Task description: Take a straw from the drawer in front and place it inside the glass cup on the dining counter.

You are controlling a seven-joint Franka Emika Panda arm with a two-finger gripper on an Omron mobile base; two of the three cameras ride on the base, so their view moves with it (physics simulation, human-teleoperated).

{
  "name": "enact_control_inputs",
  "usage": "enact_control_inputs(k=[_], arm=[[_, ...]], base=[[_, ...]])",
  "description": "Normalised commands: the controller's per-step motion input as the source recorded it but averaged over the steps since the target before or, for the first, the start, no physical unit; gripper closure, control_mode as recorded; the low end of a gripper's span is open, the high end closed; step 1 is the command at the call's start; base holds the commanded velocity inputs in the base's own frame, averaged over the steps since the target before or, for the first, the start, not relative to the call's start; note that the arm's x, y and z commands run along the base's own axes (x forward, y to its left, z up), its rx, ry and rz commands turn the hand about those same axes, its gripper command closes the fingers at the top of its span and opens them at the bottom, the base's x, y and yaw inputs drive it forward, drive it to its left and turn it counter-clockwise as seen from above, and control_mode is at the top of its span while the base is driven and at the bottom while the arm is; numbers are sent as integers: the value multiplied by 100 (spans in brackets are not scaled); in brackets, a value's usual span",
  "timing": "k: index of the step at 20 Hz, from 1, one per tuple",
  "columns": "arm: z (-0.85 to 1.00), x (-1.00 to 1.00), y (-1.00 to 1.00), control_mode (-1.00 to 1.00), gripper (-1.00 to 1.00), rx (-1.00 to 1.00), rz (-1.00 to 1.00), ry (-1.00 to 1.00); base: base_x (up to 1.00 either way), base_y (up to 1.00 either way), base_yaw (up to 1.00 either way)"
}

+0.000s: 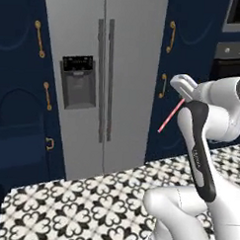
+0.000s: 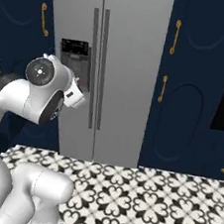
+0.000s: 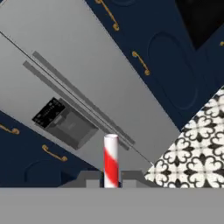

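My gripper [image 3: 110, 180] is shut on the straw [image 3: 110, 159], which rises red-and-white striped between the two dark fingertips in the hand view. From the left base view the straw [image 1: 170, 116] is a thin pink line slanting down and left from the hand, held in the air well above the floor, and my gripper [image 1: 184, 98] sits at its upper end. The arm is folded up high, with the hand facing a steel fridge. The glass cup, the dining counter and the drawer are out of view.
A grey double-door fridge [image 1: 120, 53] with a dark dispenser [image 1: 78, 80] stands straight ahead. Navy cabinets [image 2: 191, 94] with gold handles flank it. An oven front [image 1: 234, 48] shows at the far right. Black-and-white patterned floor tiles [image 2: 137, 202] lie below.
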Motion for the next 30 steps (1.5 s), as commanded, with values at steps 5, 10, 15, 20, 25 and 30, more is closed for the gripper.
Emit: enact_control_inputs(k=[5, 10, 15, 20, 25, 30], arm=[[0, 0, 0, 100, 100, 0, 0, 0], [0, 0, 0, 100, 100, 0, 0, 0], [0, 0, 0, 100, 100, 0, 0, 0], [0, 0, 0, 100, 100, 0, 0, 0], [0, 0, 0, 100, 100, 0, 0, 0], [0, 0, 0, 100, 100, 0, 0, 0]], base=[[0, -50, -85], [1, -19, -85], [17, -5, -79], [30, -2, -74], [62, 0, -64], [100, 12, -41]])
